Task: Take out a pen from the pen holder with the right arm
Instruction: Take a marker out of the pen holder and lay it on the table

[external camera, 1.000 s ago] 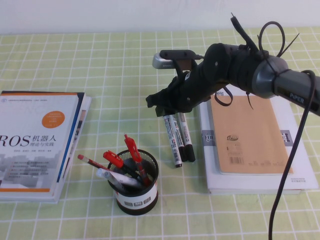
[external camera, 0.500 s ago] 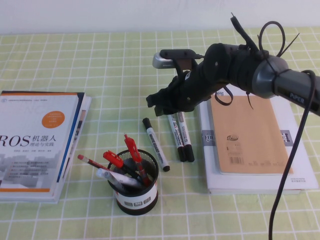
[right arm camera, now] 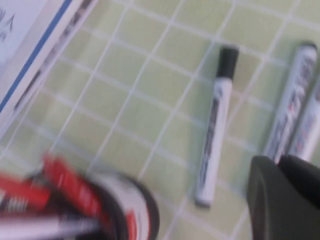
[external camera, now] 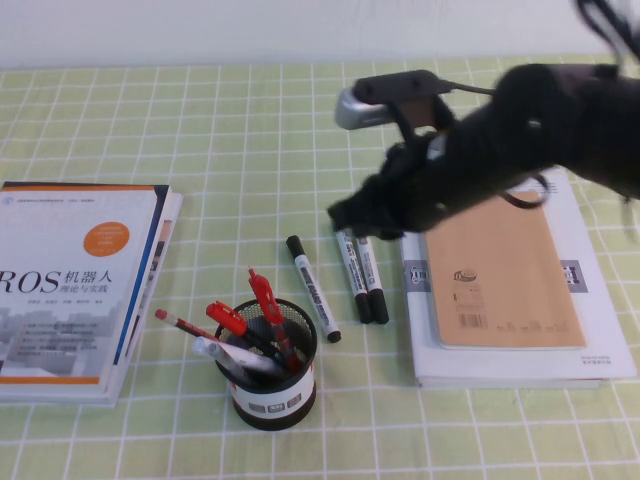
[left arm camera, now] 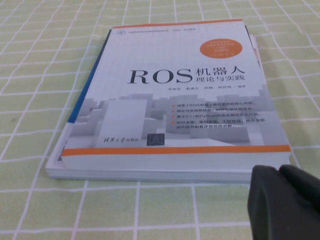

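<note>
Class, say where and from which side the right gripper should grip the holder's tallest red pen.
Probably take the red pen by its top, from above: it pokes past the pen holder rim. Right gripper, shut, hovers over the markers; left gripper by the book.

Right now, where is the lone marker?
High view: the lone marker lies mid-table between the pen holder and the paired markers, near the right pincer; the left pincer hovers by the ROS book.

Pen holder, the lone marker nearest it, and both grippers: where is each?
pen holder (external camera: 272, 398): high view, on its label band.
marker (external camera: 312, 290): high view, mid-barrel.
right gripper (right arm camera: 278, 165): right wrist view, seam of shut fingertips, over the paired markers (external camera: 365, 285).
left gripper (left arm camera: 280, 172): left wrist view, fingertip seam, beside the ROS book (left arm camera: 175, 100).
</note>
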Controlling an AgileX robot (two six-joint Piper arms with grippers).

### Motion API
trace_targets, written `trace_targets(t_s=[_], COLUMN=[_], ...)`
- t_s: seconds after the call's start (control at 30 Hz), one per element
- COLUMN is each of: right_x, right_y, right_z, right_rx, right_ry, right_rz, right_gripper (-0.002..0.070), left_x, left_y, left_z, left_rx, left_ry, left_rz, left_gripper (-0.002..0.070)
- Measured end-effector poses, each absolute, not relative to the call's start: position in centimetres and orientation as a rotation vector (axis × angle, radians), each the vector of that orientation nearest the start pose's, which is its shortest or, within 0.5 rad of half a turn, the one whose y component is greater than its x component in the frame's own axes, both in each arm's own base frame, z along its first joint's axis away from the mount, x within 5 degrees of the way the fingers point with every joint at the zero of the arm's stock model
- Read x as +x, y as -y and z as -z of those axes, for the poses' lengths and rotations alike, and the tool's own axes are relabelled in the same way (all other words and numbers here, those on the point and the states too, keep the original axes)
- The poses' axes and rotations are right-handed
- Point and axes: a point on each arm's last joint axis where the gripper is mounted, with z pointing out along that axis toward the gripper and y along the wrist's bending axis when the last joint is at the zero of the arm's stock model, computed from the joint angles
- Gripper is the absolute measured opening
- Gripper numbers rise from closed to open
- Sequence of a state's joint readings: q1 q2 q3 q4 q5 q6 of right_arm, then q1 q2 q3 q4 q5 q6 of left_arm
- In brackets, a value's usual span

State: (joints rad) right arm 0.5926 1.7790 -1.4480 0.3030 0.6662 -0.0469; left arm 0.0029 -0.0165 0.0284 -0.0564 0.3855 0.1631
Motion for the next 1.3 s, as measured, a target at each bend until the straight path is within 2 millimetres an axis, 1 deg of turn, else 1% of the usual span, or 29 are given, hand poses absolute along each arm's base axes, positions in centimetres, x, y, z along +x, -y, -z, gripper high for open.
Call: trace_targets(t_s=[0.1, 0.2, 0.33, 0.47, 0.6, 0.73, 0.97, 1.07, 1.17, 1.27, 1.3], right_x=[29.0, 26.1, 22.7, 19.8, 17.7, 16.6, 16.5, 16.5, 16.3, 15.6, 15.1], right_y=[-21.5, -19.6, -17.2, -15.3, -14.0, -13.4, -12.7, -12.3, -11.1, -9.1, -8.4], right_z=[-29.4, -30.1, -31.0, -31.3, -30.7, -30.4, -29.5, -29.3, -28.7, -27.2, -26.4], right_rx=[-0.578, -0.575, -0.558, -0.544, -0.546, -0.585, -0.647, -0.656, -0.590, -0.466, -0.425], right_ry=[-2.454, -2.443, -2.387, -2.339, -2.362, -2.414, -2.422, -2.392, -2.322, -2.218, -2.183], right_rz=[-0.562, -0.567, -0.578, -0.590, -0.605, -0.589, -0.486, -0.443, -0.421, -0.407, -0.399], right_gripper=[-0.0010, -0.0012, -0.0012, -0.0012, -0.0012, -0.0012, -0.0012, -0.0012, -0.0012, -0.0012, -0.0012], left_x=[5.2, 5.2, 5.2, 5.2, 5.2, 5.2, 5.2, 5.2, 5.2, 5.2, 5.2], left_y=[0.2, 0.2, 0.2, 0.2, 0.2, 0.2, 0.2, 0.2, 0.2, 0.2, 0.2], left_z=[-17.0, -17.0, -17.0, -17.0, -17.0, -17.0, -17.0, -17.0, -17.0, -17.0, -17.0], left_rx=[0.116, 0.116, 0.116, 0.116, 0.116, 0.116, 0.116, 0.116, 0.116, 0.116, 0.116], left_ry=[-1.877, -1.877, -1.877, -1.877, -1.877, -1.877, -1.877, -1.877, -1.877, -1.877, -1.877], left_rz=[-0.058, -0.058, -0.058, -0.058, -0.058, -0.058, -0.058, -0.058, -0.058, -0.058, -0.058], left_gripper=[-0.0006, -0.0006, -0.0006, -0.0006, -0.0006, -0.0006, -0.0006, -0.0006, -0.0006, -0.0006, -0.0006])
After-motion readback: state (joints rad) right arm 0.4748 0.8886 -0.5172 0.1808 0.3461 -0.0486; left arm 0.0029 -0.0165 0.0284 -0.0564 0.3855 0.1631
